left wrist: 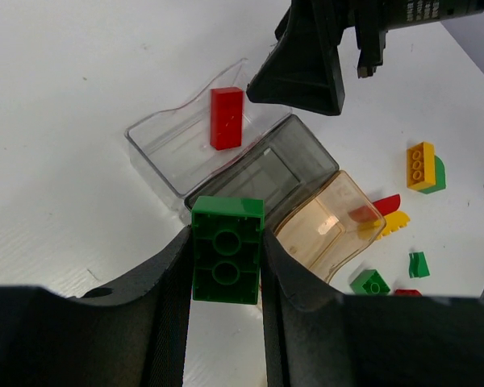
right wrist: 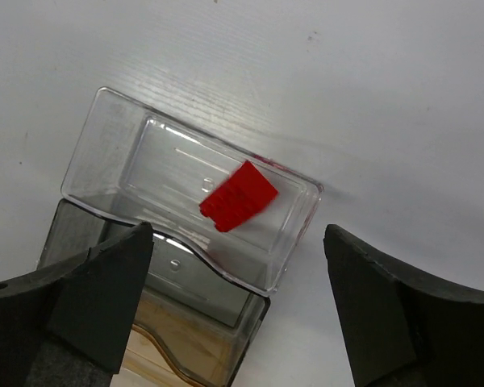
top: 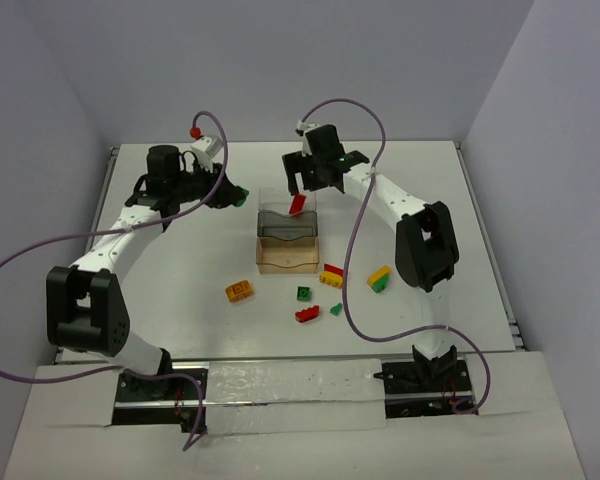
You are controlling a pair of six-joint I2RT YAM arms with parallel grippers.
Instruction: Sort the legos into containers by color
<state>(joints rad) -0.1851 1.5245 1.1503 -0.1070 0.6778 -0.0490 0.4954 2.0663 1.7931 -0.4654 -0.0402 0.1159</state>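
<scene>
My left gripper (left wrist: 226, 266) is shut on a green lego (left wrist: 227, 250), held left of the containers (top: 238, 196). The three containers stand in a row: clear (top: 276, 200), smoky grey (top: 288, 228), amber (top: 288, 260). A red lego (right wrist: 238, 196) sits tilted in the clear container (right wrist: 89, 153), touching no finger. My right gripper (right wrist: 238, 238) hangs open just above that container with nothing between its fingers. Loose legos lie in front of the amber container: orange (top: 239, 291), green (top: 303, 293), red (top: 307, 314), red-and-yellow (top: 331, 274), yellow-and-green (top: 379, 278).
A small green piece (top: 336, 309) lies beside the red lego. White walls close the table at the back and sides. Purple cables loop from both arms. The right arm's elbow (top: 426, 245) stands right of the loose legos.
</scene>
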